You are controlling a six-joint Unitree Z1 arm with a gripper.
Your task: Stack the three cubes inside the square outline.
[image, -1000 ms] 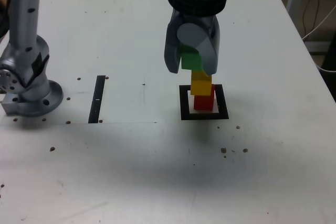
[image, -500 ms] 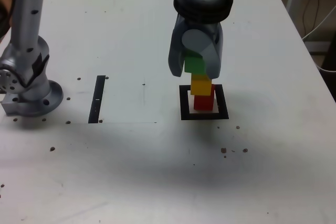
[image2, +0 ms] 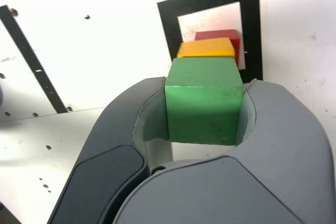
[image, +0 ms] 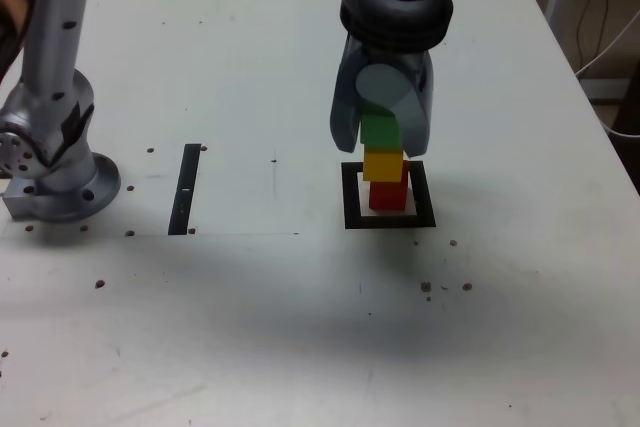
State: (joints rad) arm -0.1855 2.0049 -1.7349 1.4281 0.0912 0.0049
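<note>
Jaws clamped on green cube (image2: pixel 203 99); gripper (image: pixel 381 137) has drifted toward exterior view's right and lower over last second — green now is held just above yellow cube (image: pixel 383 164); red cube (image: pixel 389 194) beneath, inside square outline (image: pixel 352 194); release looks next.

End effector (image: pixel 383 142): two broad, rounded jaws in matte blue-grey plastic, smooth outer shells, a paler grey round disc on the face seen in the exterior view. Wrist view shows the jaw insides as lighter, curved grey pads (image2: pixel 152 121), with a darker charcoal inset panel on one outer shell. Above the jaws sits a black ribbed collar (image: pixel 397 7), then a grey cylindrical link. Arm base (image: pixel 50 162) at the exterior view's left: silver-grey metal column with small dark screw holes, a rounded joint housing with a black panel, and a flared circular foot with bolt holes.
</note>
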